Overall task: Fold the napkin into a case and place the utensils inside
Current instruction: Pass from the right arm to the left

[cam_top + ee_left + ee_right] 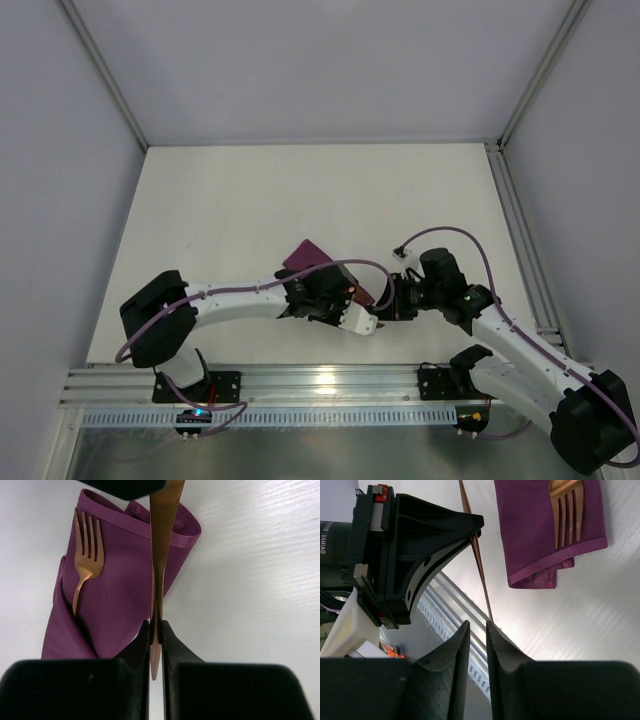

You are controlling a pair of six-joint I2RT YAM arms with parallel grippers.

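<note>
Nearest the lens, the left gripper [156, 630] is seen pressed together on the knife [162, 540], which is pinched between the two dark fingers. A short end is left behind the fingertips, and the long remainder is carried straight ahead of them, above the white table [250, 580]. Ahead and to the left of those fingers, the plum case [125, 580] is laid flat on the table as a folded strip, with its hemmed end farthest from the gripper. The fork [89, 560] is lodged in the case on the side away from the knife, its handle tucked under a fold and its tines exposed on the cloth. In the right wrist view, the right gripper [478, 630] is shown with a narrow gap between its fingers and nothing clamped in it. The knife's tip is found just at one fingertip, though contact cannot be judged. The metal rail [450, 600] at the table edge is seen beyond those fingertips.
</note>
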